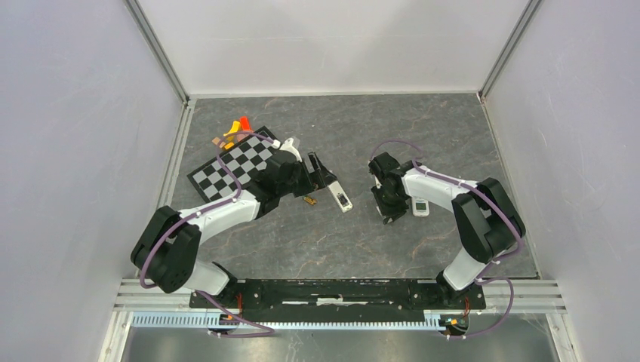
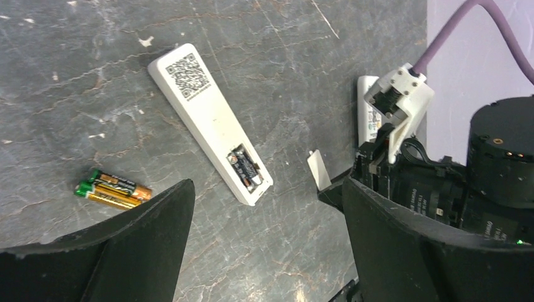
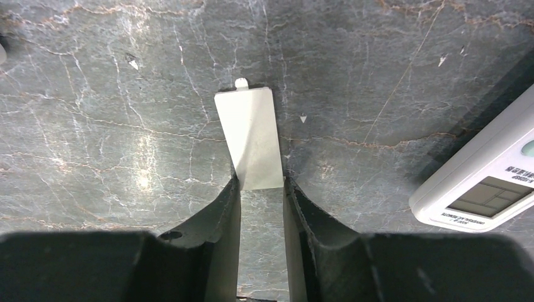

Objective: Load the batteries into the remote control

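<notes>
Two batteries (image 2: pixel 113 189), dark with gold bands, lie side by side on the grey table; in the top view the batteries (image 1: pixel 309 200) are just below my left gripper (image 1: pixel 313 177). My left gripper (image 2: pixel 267 207) is open and empty above the table. The remote control, white with a QR label, lies face down beside them, its battery bay (image 2: pixel 244 167) open. Another device, white with a display window, lies face up to the right. My right gripper (image 3: pixel 261 182) is shut on a small white battery cover (image 3: pixel 249 135), just left of the device with the display.
A black-and-white checkerboard (image 1: pixel 234 170) lies at the back left, with small orange and red pieces (image 1: pixel 238 128) behind it. Pale walls enclose the table on three sides. The arm bases stand along the near rail (image 1: pixel 340 290).
</notes>
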Motion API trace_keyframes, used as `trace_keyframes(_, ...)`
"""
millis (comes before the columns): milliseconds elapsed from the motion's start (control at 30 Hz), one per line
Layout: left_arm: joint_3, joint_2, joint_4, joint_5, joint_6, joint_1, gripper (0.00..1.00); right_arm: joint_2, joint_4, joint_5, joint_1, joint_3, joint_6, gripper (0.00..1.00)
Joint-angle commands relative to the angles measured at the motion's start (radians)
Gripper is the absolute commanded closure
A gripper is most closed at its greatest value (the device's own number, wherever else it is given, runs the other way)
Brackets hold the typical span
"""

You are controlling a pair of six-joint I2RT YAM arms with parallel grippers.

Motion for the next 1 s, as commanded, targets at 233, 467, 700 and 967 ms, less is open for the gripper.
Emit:
trace_keyframes(233,0.005,0.091,0.146,0.26,-0.02,0.007,0.09,-0.063,0.126,0.003,0.006,-0.04,-0.024,0.71)
trace_keyframes(467,-0.009,0.161,0.232,0.354,-0.101,0.004,0.11,-0.107,0.115,-0.016,0.007,-0.044,-0.043,0.7)
trace_keyframes(700,-0.005,0.189,0.251,0.369,-0.126,-0.007,0.12,-0.152,0.132,-0.042,0.007,-0.05,-0.068,0.69)
trace_keyframes(967,-0.007,0.158,0.205,0.286,-0.109,-0.013,0.14,-0.126,0.149,-0.014,0.007,-0.023,-0.026,0.55)
